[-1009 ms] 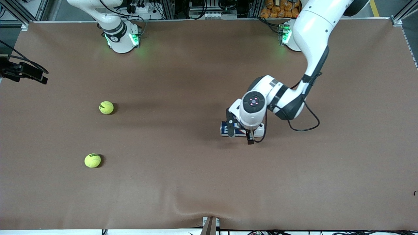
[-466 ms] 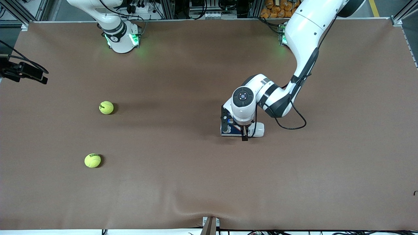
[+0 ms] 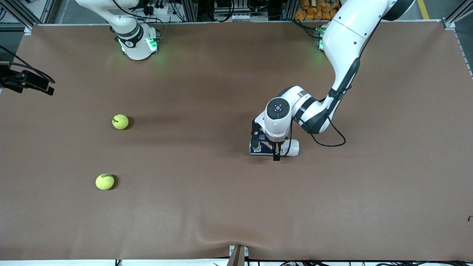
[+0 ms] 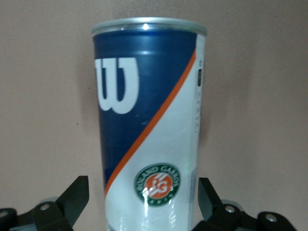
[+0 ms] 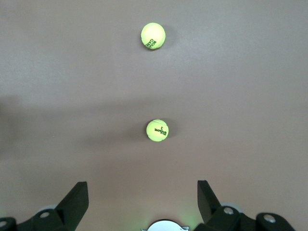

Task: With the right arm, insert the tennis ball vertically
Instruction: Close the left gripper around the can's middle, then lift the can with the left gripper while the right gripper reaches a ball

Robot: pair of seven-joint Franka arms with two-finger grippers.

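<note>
A brown table cover (image 3: 221, 207) lay beneath the jaws of the left gripper (image 3: 265, 147). A black device (image 3: 26, 81) sat at the cover's edge, well apart from those jaws, toward the right arm's end.

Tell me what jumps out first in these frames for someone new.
The left arm, bent down over the middle of the brown table, with the left gripper open astride a blue-and-white Wilson ball can lying on its side. Next, two yellow tennis balls sit apart toward the right arm's end. The right gripper hangs open high above them, waiting.
</note>
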